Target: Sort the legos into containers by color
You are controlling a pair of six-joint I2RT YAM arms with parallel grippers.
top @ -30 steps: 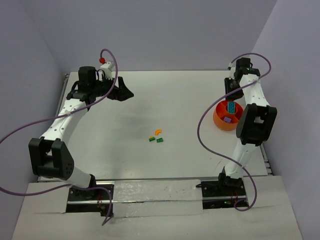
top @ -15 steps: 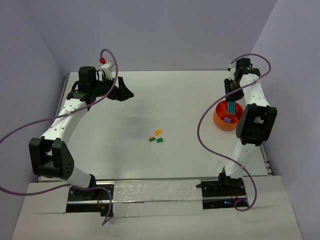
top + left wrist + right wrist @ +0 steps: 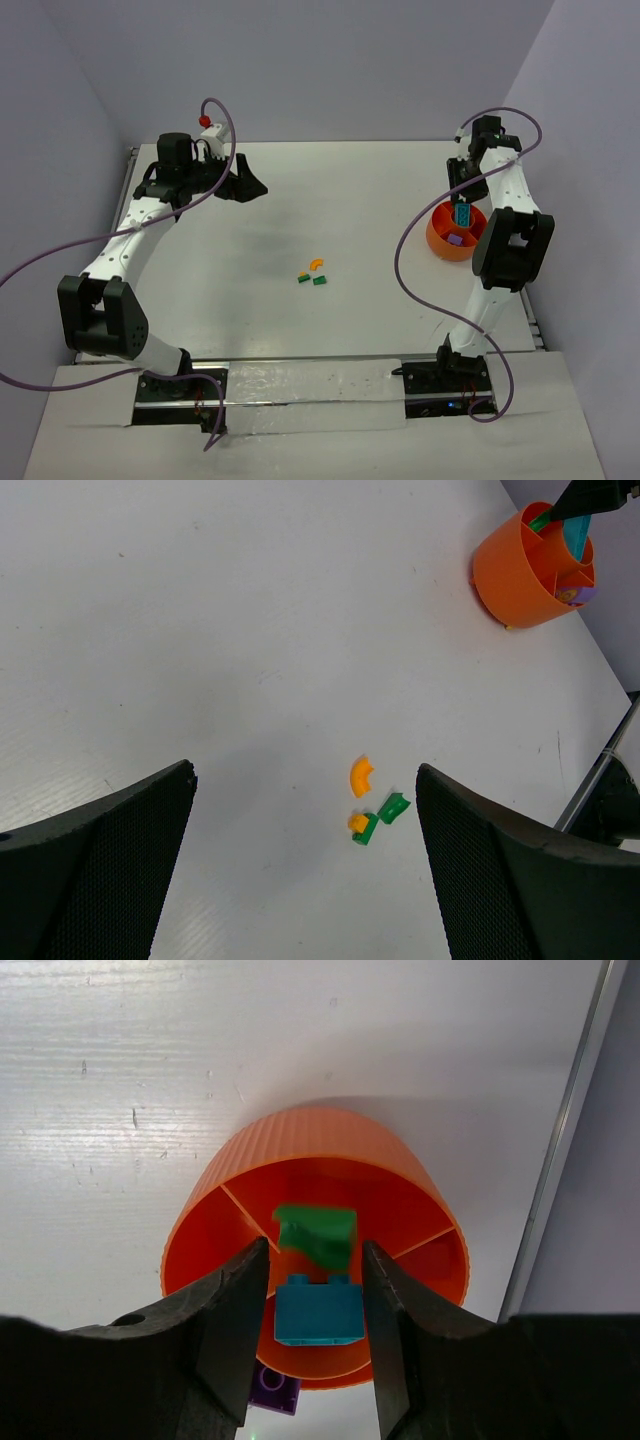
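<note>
The right end effector (image 3: 315, 1260) hangs straight above the orange bowl (image 3: 260, 1150) by the right edge of the worktop (image 3: 120, 1040), jaws partly apart around a blurred green brick (image 3: 318, 1232), though it is unclear whether they grip it.

No readable text in any view, no labels, brand marks, numbers or signs legible on the arms, bricks, bowl or table

bowl (image 3: 300, 1140): orange, ribbed
centre brick (image 3: 318, 1312): teal
brick above it (image 3: 318, 1232): green
lower-left brick (image 3: 274, 1390): purple
curved brick (image 3: 361, 776): orange
</note>
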